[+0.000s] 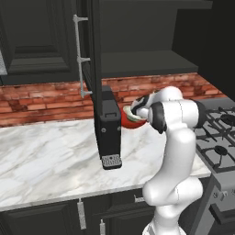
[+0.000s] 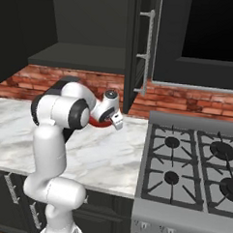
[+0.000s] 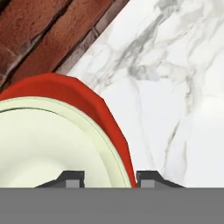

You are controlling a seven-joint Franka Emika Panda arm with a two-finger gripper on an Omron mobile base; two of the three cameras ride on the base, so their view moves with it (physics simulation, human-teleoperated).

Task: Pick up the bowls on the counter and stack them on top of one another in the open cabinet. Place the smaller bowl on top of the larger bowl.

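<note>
My gripper straddles the rim of the wide glossy red bowl on the white marble counter, fingertips spread, not yet pinching. It looks stiff and slick, likely breakable, so I'd clamp the rim squarely.

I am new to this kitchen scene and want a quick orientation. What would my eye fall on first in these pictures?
First the white robot arm, bent over the marble counter toward the brick wall. Next the red bowl with a smaller pale bowl inside, close under the gripper, whose fingertips stand either side of the rim. Then the open cabinet above, its door swung out, and the grey stove to the right.
</note>
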